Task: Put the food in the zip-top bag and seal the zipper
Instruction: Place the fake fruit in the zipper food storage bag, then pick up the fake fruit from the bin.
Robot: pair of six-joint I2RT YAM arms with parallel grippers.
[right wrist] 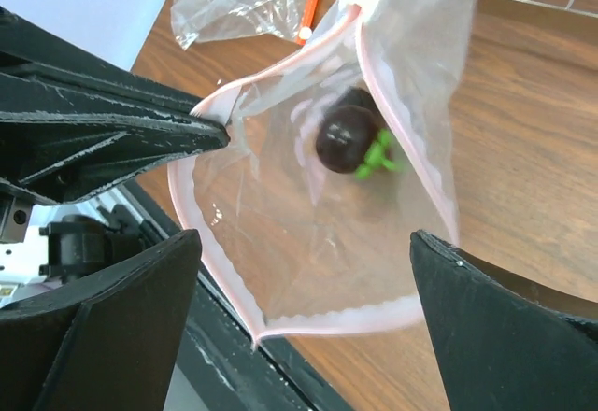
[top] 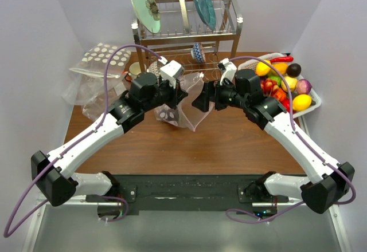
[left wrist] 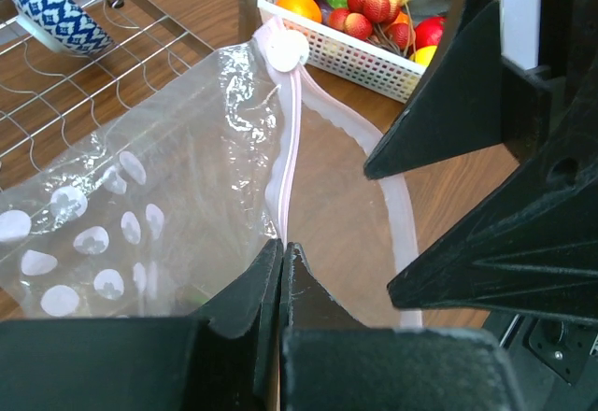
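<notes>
The see-through zip-top bag [top: 190,110] hangs between my two grippers over the table's middle, its mouth open. My left gripper [left wrist: 280,248] is shut on the bag's mouth edge at the pink zipper strip [left wrist: 288,140]; the white slider [left wrist: 285,49] sits at the far end. My right gripper [right wrist: 304,280] is open, its fingers [right wrist: 505,327] on either side of the bag's mouth [right wrist: 308,308], touching nothing. One dark purple fruit with a green stem [right wrist: 346,138] lies inside the bag. The other food, lemons, orange and red berries, fills the white basket [top: 309,110], also in the left wrist view [left wrist: 355,56].
A dish rack [top: 183,31] with plates stands at the back, a blue patterned bowl [left wrist: 51,9] on its lower shelf. A polka-dot bag [top: 103,57] and another clear bag [right wrist: 243,0] lie at the back left. White dots [left wrist: 93,243] show through the held bag's wall.
</notes>
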